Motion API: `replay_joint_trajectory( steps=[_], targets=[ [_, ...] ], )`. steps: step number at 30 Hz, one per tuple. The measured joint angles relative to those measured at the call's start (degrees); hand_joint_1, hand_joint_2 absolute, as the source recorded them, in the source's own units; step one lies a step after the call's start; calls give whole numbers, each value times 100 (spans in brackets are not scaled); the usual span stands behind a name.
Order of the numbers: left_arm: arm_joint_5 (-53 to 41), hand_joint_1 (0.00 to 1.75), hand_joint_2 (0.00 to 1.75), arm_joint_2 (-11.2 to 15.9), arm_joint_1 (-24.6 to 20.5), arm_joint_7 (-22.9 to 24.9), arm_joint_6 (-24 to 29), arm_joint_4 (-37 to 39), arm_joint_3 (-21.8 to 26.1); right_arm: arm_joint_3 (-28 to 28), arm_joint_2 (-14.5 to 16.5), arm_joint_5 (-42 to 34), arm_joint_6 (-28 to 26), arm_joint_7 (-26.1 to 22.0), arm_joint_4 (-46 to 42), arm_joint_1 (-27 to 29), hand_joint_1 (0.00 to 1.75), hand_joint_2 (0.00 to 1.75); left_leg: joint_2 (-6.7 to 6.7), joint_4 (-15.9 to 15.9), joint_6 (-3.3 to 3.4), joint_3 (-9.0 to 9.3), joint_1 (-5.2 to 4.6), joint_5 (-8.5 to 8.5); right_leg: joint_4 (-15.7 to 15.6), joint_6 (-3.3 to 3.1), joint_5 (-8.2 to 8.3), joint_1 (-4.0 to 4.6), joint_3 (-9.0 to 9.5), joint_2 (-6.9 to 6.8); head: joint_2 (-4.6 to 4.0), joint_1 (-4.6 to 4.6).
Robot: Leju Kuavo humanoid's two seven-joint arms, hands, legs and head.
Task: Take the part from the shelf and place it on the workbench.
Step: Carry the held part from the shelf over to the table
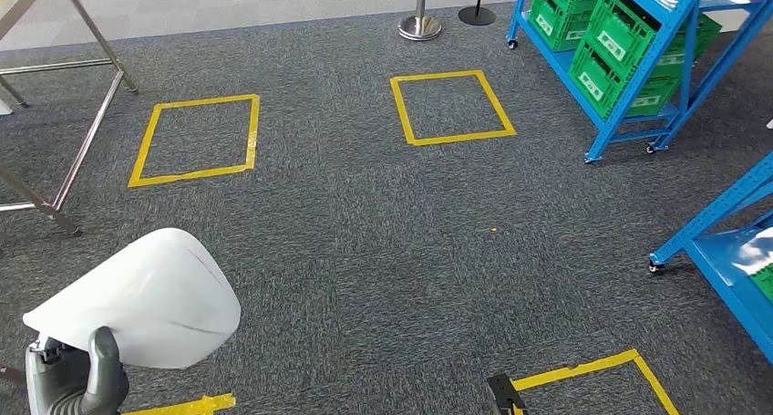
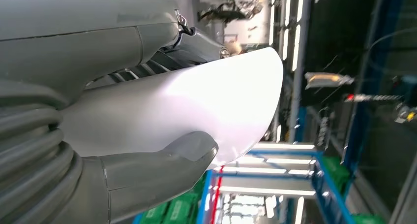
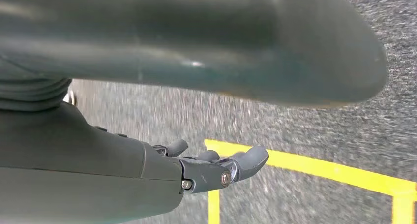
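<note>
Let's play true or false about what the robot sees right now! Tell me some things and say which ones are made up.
1. The left hand holds a white part. True.
2. The green crates sit on a red shelf. False: the shelf is blue.
3. Yellow tape squares mark the grey carpet. True.
4. The right hand holds a crate. False: it holds nothing, its fingers apart over the carpet.

Glossy smooth white plastic part [image 1: 146,296], rough carpet [image 1: 383,251]
</note>
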Motion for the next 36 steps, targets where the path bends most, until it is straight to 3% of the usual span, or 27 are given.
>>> replay_joint_trajectory(
  steps=[1, 2, 4, 6, 8, 9, 11, 13, 15, 17, 19, 21, 23, 24, 25, 26, 28, 29, 30, 32, 33, 34, 36],
  targets=[
    [44, 175, 175, -21, -50, 42, 40, -6, 40, 17, -24, -1, 15, -28, -8, -17, 0, 0, -80, -21, 27, 0, 5, 18, -9, 28, -7, -2, 18, -55, 0, 2],
    [105, 175, 175, -38, -79, 79, 72, -19, 85, 25, -47, -40, 31, -76, -20, -39, 0, 0, -147, -47, 52, 8, 16, 36, 5, 61, -29, -10, 29, -18, 0, 3],
    [270, 175, 175, -65, -116, 83, 104, -46, 189, 26, -79, -134, 56, -213, -41, -72, 0, 0, -273, -98, 115, 44, 57, 81, 262, 131, -202, -30, -64, 294, 0, 8],
    [460, 175, 175, -98, -127, -18, 109, -45, 305, 26, -96, -172, 55, -282, -47, -67, 0, 0, -409, -103, 151, 41, 79, 108, 957, 176, -534, -54, -400, 626, 0, 15],
    [577, 175, 175, -132, -91, -147, 126, -28, 443, 26, -100, -139, 40, -214, -45, -37, 0, 0, -576, -90, 156, 29, 86, 111, 1591, 199, -715, -67, -742, 694, 0, 19],
    [600, 175, 175, -149, -65, -194, 142, -26, 526, 26, -100, -113, 28, -143, -45, -22, 0, 0, -668, -77, 152, 26, 91, 109, 1629, 206, -641, -77, -793, 700, 0, 18],
    [619, 175, 175, -194, -13, -239, 170, -51, 689, 26, -100, -71, -3, 16, -44, -10, 0, 0, -848, -34, 120, 23, 115, 93, 1069, 223, -232, -112, -584, 761, 0, 18],
    [619, 175, 175, -244, 41, -254, 177, -113, 823, 26, -100, -59, -22, 181, -43, -14, 0, 0, -1010, 30, 43, -9, 137, 65, 368, 243, 37, -154, -280, 1026, 0, 19],
    [607, 175, 175, -294, 110, -264, 190, -207, 929, 26, -100, -60, -16, 331, -42, -20, 0, 0, -1141, 54, -54, -72, 147, 69, 137, 214, 43, -153, -186, 1175, 0, 21],
    [581, 175, 175, -347, 215, -268, 215, -318, 1033, 26, -102, -65, -6, 415, -42, -23, 0, 0, -1243, 29, -137, -125, 162, 100, 114, 127, 66, -135, -182, 1046, 0, 23],
    [540, 175, 175, -408, 332, -270, 233, -443, 1157, 26, -113, -73, 13, 423, -42, -24, 0, 0, -1025, 167, -176, -208, 152, 3, 84, 31, 94, -137, -165, 910, 0, 7],
    [498, 175, 175, -481, 401, -273, 233, -568, 1268, 25, -132, -76, 39, 382, -42, -8, 0, 0, -648, 752, -189, -473, 133, -348, 71, -29, 102, -119, -163, 753, 0, -12],
    [472, 175, 175, -550, 466, -272, 210, -651, 1351, 24, -148, -58, 70, 300, -42, 14, 0, 0, -510, 1491, -200, -806, 136, -687, 72, -52, 91, -85, -171, 574, 0, -15],
    [457, 175, 175, -579, 509, -271, 183, -683, 1396, 24, -150, -45, 83, 241, -42, 17, 0, 0, -491, 1657, -196, -870, 135, -719, 73, -59, 85, -71, -172, 488, 0, -15],
    [431, 175, 175, -605, 548, -269, 151, -719, 1444, 25, -152, -32, 92, 178, -42, 12, 0, 0, -477, 1594, -183, -815, 132, -640, 73, -63, 80, -59, -169, 406, 0, -15],
    [394, 175, 175, -628, 581, -268, 125, -768, 1490, 25, -151, -25, 96, 116, -42, 3, 0, 0, -438, 1307, -161, -645, 123, -476, 73, -63, 73, -51, -159, 329, 0, -15],
    [311, 175, 175, -673, 621, -267, 99, -896, 1577, 26, -149, -24, 97, -1, -42, -23, 0, 0, -205, 489, -87, -187, 77, -156, 73, -46, 50, -34, -123, 193, 0, -12],
    [279, 175, 175, -693, 631, -268, 99, -964, 1614, 26, -147, -26, 98, -48, -42, -38, 0, 0, -105, 208, -52, -33, 52, -75, 73, -23, 39, -29, -106, 141, 0, -13],
    [254, 175, 175, -709, 640, -269, 100, -1020, 1645, 26, -145, -29, 98, -81, -42, -55, 0, 0, -48, 67, -21, 30, 26, -49, 70, 4, 31, -28, -89, 88, 0, -10],
    [228, 175, 175, -730, 670, -271, 106, -1122, 1716, 25, -138, -44, 98, -111, -42, -97, 0, 0, -152, 18, 25, 19, 9, -33, 48, 69, 19, -31, -52, -27, 0, -12],
    [237, 175, 175, -737, 690, -271, 108, -1163, 1750, 25, -135, -56, 96, -108, -43, -117, 0, 0, -216, -13, 48, 31, 23, -11, 55, 103, 0, -39, -38, -27, 0, -9],
    [260, 175, 175, -744, 695, -273, 109, -1197, 1784, 25, -131, -68, 87, -102, -43, -130, 0, 0, -285, -48, 77, 56, 48, 16, 135, 137, -69, -46, -58, 82, 0, -7],
    [301, 175, 175, -760, 671, -271, 129, -1233, 1821, 24, -123, -94, 67, -75, -43, -130, 0, 0, -421, -93, 122, 94, 95, 65, 632, 189, -358, -71, -271, 451, 0, 15]
  ],
)
